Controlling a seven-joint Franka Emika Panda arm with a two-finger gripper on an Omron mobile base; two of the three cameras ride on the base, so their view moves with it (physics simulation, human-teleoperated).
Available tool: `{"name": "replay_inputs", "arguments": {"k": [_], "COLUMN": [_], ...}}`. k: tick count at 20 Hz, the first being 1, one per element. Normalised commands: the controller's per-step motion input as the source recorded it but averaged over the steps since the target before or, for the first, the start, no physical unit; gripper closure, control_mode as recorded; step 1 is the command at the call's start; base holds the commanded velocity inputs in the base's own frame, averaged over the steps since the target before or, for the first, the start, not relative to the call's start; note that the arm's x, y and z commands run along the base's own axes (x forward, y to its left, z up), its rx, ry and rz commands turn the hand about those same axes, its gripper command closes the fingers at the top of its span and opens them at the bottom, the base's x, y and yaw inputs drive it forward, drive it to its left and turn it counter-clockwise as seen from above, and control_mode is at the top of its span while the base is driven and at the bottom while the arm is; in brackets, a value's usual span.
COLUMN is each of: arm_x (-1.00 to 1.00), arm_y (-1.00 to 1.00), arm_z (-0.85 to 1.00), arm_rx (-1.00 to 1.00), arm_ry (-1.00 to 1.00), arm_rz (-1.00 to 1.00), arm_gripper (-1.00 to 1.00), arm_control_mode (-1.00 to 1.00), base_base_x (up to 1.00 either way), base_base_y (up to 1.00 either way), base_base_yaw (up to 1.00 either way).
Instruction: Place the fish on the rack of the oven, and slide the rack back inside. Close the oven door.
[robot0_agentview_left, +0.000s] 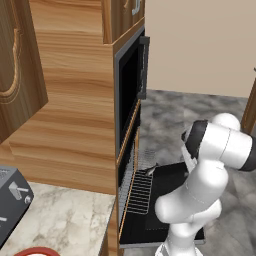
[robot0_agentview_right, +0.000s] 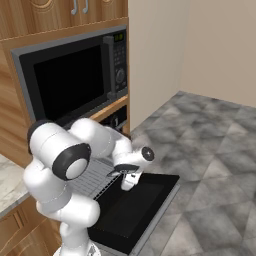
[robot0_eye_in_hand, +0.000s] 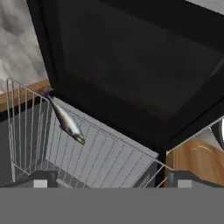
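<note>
Silver fish (robot0_eye_in_hand: 65, 120) lies on the pulled-out rack (robot0_eye_in_hand: 94, 155), fingers (robot0_eye_in_hand: 40, 183) apart; sliding it in and shutting the oven door (robot0_agentview_right: 131, 209) remain.

The oven (robot0_agentview_left: 127, 95) sits in brown wood cabinetry (robot0_agentview_left: 75, 115) with a visible streaked grain and a slight satin sheen; its door (robot0_agentview_right: 132, 207) is a smooth black panel, faintly glossy over the dark window, with a silver-grey edge; the rack (robot0_eye_in_hand: 83, 151) is thin grey metal wire, pale and smooth; the fish (robot0_eye_in_hand: 66, 120) looks slick and silvery with a darker back; the floor (robot0_agentview_right: 215, 150) is mottled grey stone, matt; the counter (robot0_agentview_left: 60, 220) is pale veined marble.
</note>
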Motion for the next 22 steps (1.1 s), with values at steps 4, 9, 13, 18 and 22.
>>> {"name": "replay_inputs", "arguments": {"k": [4, 9, 13, 18, 22], "arm_x": [-0.02, 0.18, 0.61, 0.89, 0.76], "arm_y": [0.04, 0.03, 0.17, 0.15, 0.02], "arm_z": [-0.34, -0.48, -0.42, -0.63, -0.79], "arm_rx": [0.45, 0.35, 0.11, 0.03, 0.05], "arm_ry": [0.00, 0.16, 0.43, 0.48, 0.28], "arm_rz": [-0.18, 0.00, 0.00, 0.03, 0.03], "arm_gripper": [-1.00, -1.00, -1.00, -1.00, -1.00], "arm_control_mode": [-1.00, -1.00, -1.00, -1.00, -1.00], "base_base_x": [0.00, 0.00, 0.00, 0.00, 0.00], "base_base_y": [0.00, 0.00, 0.00, 0.00, 0.00], "base_base_yaw": [0.00, 0.00, 0.00, 0.00, 0.00]}}
